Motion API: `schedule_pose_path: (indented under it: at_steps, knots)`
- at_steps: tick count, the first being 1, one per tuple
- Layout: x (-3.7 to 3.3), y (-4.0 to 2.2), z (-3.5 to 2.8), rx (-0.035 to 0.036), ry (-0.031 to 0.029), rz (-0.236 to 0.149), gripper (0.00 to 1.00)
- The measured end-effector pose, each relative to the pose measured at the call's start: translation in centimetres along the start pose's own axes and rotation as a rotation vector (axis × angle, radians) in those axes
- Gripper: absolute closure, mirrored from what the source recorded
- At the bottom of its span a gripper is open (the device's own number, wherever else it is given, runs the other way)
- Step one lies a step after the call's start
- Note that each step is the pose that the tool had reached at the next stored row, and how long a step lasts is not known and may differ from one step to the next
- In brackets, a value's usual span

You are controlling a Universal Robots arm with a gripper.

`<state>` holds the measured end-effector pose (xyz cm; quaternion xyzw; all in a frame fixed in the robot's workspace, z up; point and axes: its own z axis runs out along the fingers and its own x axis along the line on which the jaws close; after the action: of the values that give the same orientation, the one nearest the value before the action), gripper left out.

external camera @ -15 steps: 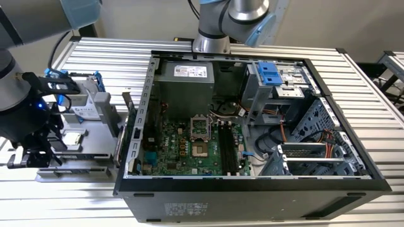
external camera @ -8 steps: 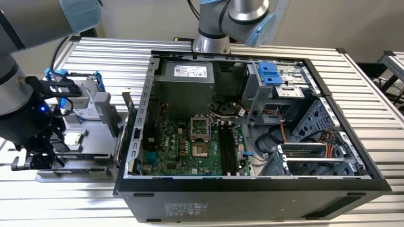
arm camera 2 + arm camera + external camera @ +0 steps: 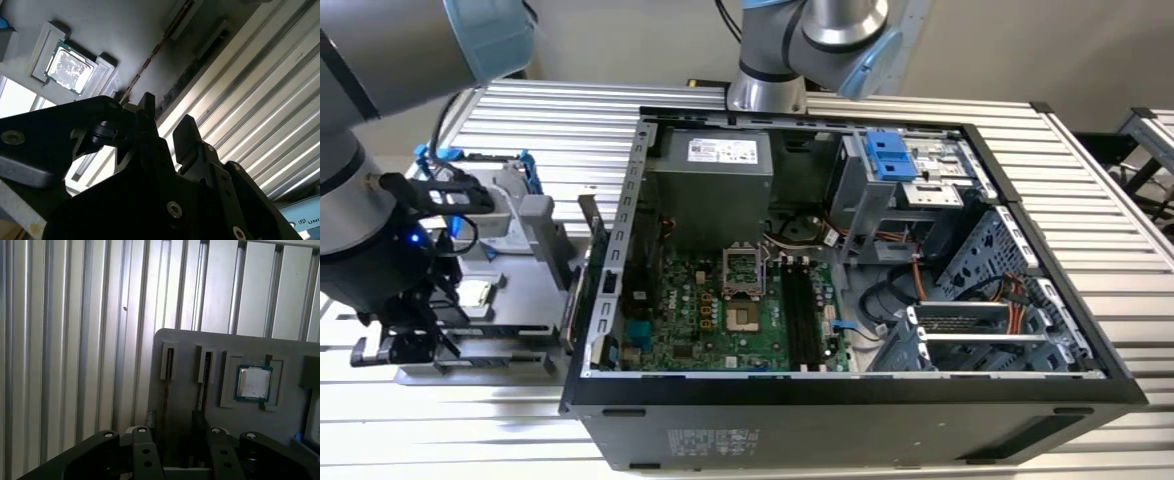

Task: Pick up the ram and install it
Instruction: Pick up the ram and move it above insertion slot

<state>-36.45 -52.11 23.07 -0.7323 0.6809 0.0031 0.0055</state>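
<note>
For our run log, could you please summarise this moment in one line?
claw: open, empty | at: thin edge-on ram stick in flat grey slotted tray

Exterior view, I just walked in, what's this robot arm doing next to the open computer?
The arm's gripper is open and hangs over the grey parts tray beside the open computer case, holding nothing. The ram stands on edge in a tray slot, not yet picked up, and the processor chip lies in its own recess nearby.

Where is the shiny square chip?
The chip lies in the gray tray beside two narrow slots, left of the case in the exterior view.
</note>
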Motion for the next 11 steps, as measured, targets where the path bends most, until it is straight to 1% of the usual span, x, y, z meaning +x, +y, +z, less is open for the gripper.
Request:
schedule_pose_path:
  at_steps: [3,5,8,11]
  knots:
    - [-0.01,0.03,0.28,-0.0036,-0.0004,0.000,0.00]
    - [0.00,0.05,0.39,-0.0087,-0.0012,0.000,0.00]
    - [0.00,0.06,0.60,-0.0144,-0.0026,0.000,0.00]
    - [0.01,0.07,1.06,-0.0149,-0.0028,-0.001,0.00]
